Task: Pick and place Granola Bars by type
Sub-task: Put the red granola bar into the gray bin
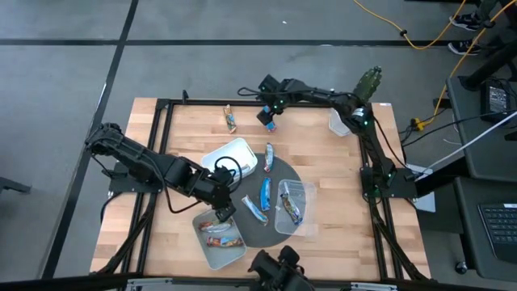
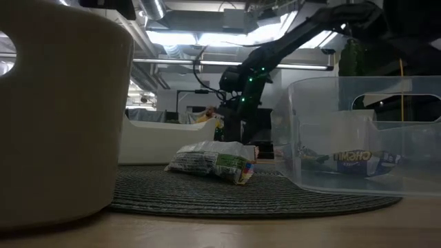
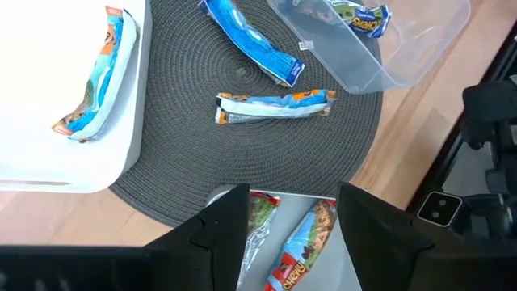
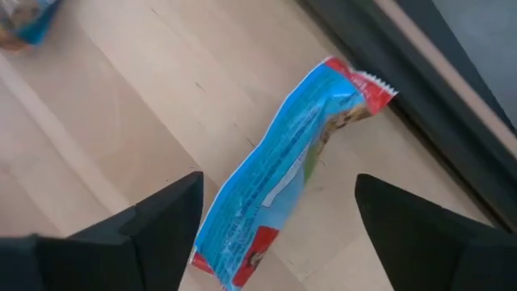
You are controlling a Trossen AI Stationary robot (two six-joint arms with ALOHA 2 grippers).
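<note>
My left gripper (image 1: pixel 224 215) hangs open over the near tub (image 1: pixel 212 252), its fingers (image 3: pixel 222 234) framing two red-brown bars (image 3: pixel 303 242) that lie inside. My right gripper (image 1: pixel 267 115) is open near the far edge, and its fingers (image 4: pixel 157 222) stand on either side of a blue bar (image 4: pixel 283 170) lying flat on the wood, with gaps both sides. Two blue bars (image 3: pixel 250 40) (image 3: pixel 275 107) lie on the round dark mat (image 1: pixel 271 230). One bar (image 3: pixel 97 77) sits in the white tub (image 1: pixel 230 158), another (image 3: pixel 359 16) in the clear tub (image 1: pixel 295 202).
Another bar (image 1: pixel 230 119) lies on the wood near the far edge, and one (image 1: pixel 268 155) beside the white tub. A black frame (image 1: pixel 161 103) runs round the table. In the low view, the near tub (image 2: pixel 55 117) and clear tub (image 2: pixel 358 138) flank a bar (image 2: pixel 213 162) on the mat.
</note>
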